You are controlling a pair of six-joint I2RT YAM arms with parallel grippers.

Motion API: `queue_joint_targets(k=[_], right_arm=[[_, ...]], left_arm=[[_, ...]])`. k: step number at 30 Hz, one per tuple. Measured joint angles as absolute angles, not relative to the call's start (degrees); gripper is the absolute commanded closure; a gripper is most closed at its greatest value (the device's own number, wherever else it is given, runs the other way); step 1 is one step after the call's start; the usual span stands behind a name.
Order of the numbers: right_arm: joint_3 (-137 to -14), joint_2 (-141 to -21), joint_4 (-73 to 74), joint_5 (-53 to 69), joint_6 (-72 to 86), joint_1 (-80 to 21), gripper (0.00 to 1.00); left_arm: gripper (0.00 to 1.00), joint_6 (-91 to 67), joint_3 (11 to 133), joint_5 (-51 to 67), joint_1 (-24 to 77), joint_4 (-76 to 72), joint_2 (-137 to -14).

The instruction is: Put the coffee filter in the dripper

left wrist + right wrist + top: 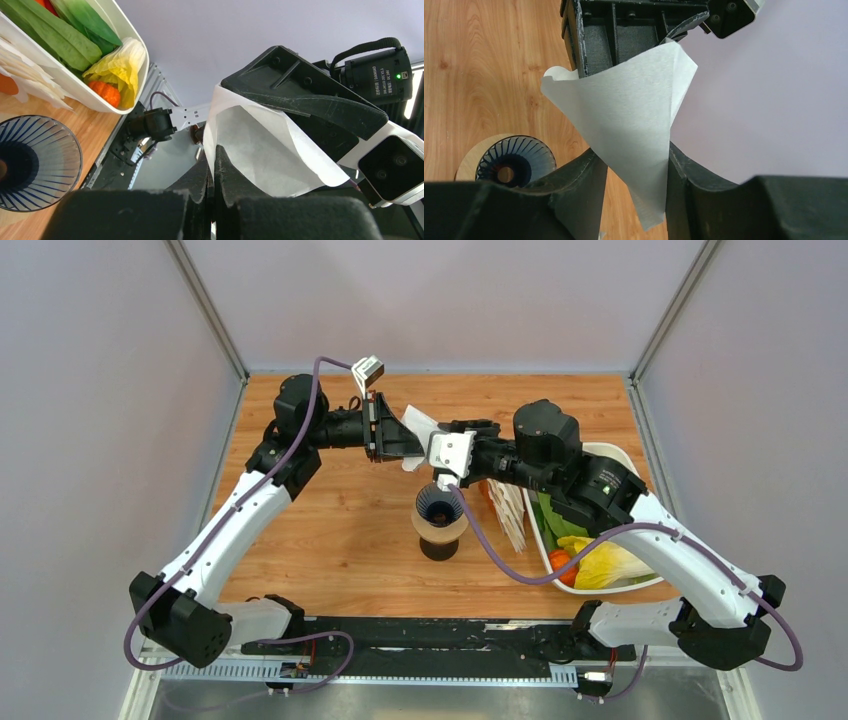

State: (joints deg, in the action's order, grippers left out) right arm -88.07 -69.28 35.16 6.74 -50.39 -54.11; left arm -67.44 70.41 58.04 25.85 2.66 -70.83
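Note:
The white coffee filter hangs in the air over the middle of the table, between both arms. My left gripper is shut on one edge of the coffee filter, pinching the paper flat. From the other side my right gripper stands around the coffee filter, jaws partly apart, a finger touching each side of the paper, which bulges into a cone. The navy ribbed dripper stands below and slightly nearer, mouth up, on a tan ring. This dripper shows at lower left in the right wrist view.
A white tray with lettuce and other vegetables sits under the right arm. A stack of white filters stands between that tray and the dripper. Grey walls enclose the wooden table on three sides.

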Motion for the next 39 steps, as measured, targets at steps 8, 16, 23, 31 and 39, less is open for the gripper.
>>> queue_joint_targets(k=[8,16,23,31,39], right_arm=[[-88.07,-69.28,36.4,6.52,-51.07,-54.28,0.76],[-88.49,-69.28,38.15,7.53,-48.16,-54.02,0.84],[-91.94,-69.93,40.12,14.46,-38.81,-49.8,0.84],[-94.3,-71.96,40.47,27.35,-26.09,-44.6,0.85],[-94.54,-72.95,40.6,37.82,-19.94,-43.2,0.86]], left_arm=[[0.64,-66.74,70.17,58.35,25.85,1.65,-70.83],[0.43,-56.31,73.45,62.65,20.43,6.13,-70.83],[0.41,-34.48,81.71,70.74,4.14,16.16,-67.94],[0.32,-9.56,89.8,70.74,7.27,29.28,-63.29],[0.31,11.0,99.92,59.4,22.06,44.8,-66.15]])
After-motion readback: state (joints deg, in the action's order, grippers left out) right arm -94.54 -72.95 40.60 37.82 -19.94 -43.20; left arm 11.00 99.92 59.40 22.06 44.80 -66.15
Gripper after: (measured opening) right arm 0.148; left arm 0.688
